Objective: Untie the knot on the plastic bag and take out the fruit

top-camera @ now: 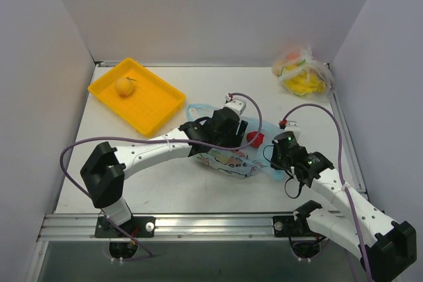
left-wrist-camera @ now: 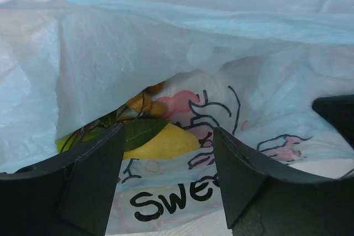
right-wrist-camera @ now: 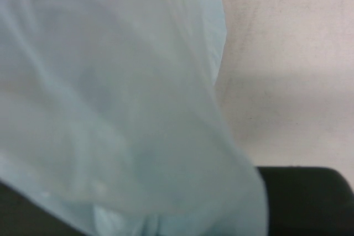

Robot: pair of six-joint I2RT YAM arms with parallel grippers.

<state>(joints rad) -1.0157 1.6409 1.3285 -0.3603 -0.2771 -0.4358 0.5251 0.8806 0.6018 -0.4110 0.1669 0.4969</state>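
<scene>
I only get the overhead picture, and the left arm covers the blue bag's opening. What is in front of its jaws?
Observer: A yellow pear with a green leaf, lying inside the plastic bag. The left jaws stand open in front of it.
Operator: Anything else in there?
Observer: A brown bunch of small round fruit, behind the pear.
Operator: And the right arm?
Observer: Its camera is filled with pale blue film. The right jaws look closed on the bag's edge.
</scene>
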